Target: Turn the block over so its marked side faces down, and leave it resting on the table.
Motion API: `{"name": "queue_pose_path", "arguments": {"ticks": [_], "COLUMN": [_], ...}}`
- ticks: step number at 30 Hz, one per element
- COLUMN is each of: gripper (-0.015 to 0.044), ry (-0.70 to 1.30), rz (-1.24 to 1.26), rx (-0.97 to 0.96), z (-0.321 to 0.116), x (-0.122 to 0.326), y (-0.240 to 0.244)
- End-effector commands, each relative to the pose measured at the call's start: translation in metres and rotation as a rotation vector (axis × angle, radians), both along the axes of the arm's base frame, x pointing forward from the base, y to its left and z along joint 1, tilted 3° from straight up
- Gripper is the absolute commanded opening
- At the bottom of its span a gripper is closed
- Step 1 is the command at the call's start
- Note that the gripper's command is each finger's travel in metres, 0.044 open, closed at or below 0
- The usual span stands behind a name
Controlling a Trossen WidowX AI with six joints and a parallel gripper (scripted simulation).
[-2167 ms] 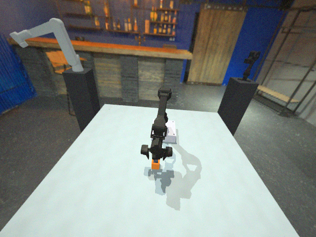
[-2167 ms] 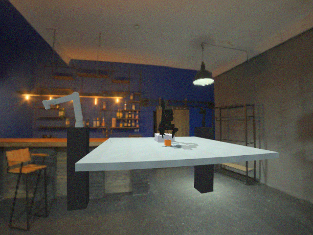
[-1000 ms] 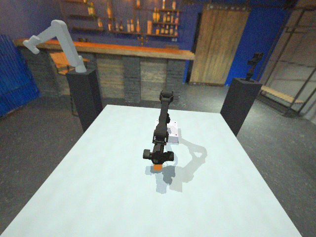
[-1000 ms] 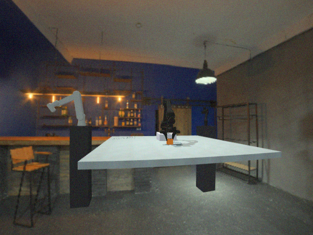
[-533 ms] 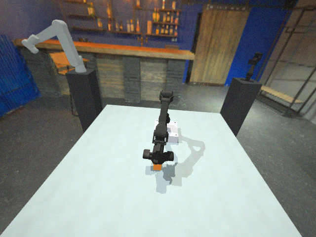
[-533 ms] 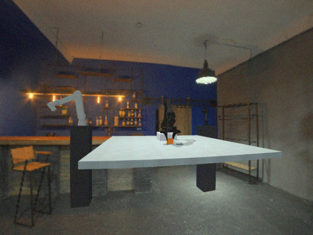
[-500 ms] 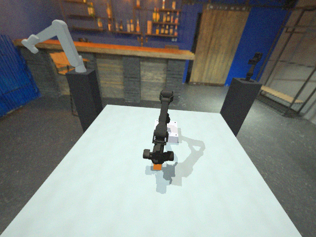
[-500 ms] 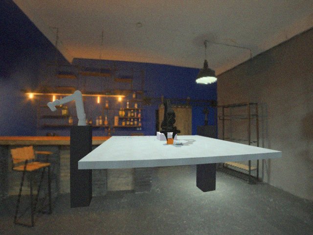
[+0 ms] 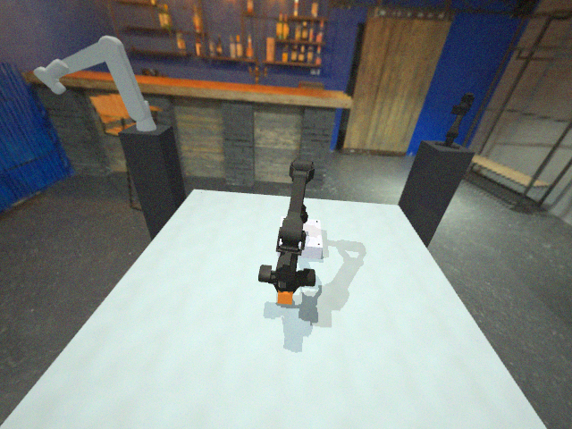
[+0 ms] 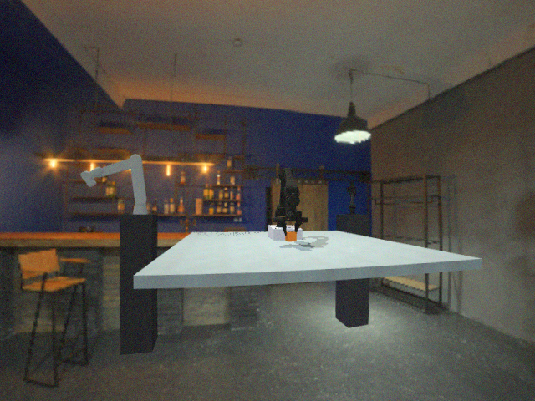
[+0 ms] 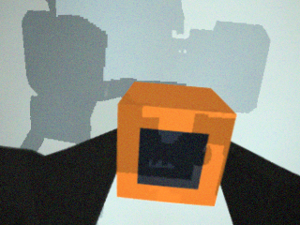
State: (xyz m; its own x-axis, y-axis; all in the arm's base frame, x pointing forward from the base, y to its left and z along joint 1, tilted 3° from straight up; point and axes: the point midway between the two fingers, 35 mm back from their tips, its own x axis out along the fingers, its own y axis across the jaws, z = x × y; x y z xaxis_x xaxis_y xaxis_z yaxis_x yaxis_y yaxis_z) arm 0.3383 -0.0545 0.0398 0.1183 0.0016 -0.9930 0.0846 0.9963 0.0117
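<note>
arm point(image 9: 297, 198) point(image 10: 286, 194): black, slim links | joints: bulky, rounded | fingers: plain black, tapering

Beyond end effector point(image 9: 284, 290) point(image 10: 290, 233) point(image 11: 170, 140): deep-blue painted wall point(image 9: 427, 83) point(image 10: 302, 134), wood-topped stone bar counter point(image 9: 222, 90) point(image 10: 172, 236), shelved glass bottles. Grey concrete floor point(image 9: 69, 258) point(image 10: 242, 353).
</note>
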Motion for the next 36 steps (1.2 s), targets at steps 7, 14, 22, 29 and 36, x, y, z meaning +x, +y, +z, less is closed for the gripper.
{"name": "queue_pose_path", "arguments": {"ticks": [7,14,22,29,36], "gripper": [0.0000,0.0000,0.0000,0.0000,0.0000], "ry": [-0.154,-0.267,-0.396,-0.484,-0.504], "rz": [-0.001,-0.003,-0.004,-0.003,-0.004], "rx": [-0.006,-0.015,-0.027,-0.036,-0.037], "z": [-0.0034,-0.0052,-0.0051,-0.0037,-0.0073], "x": [0.0004,-0.0002,-0.0030,-0.0065,-0.0038], "y": [0.0006,0.0005,0.0010,0.0015,0.0010]}}
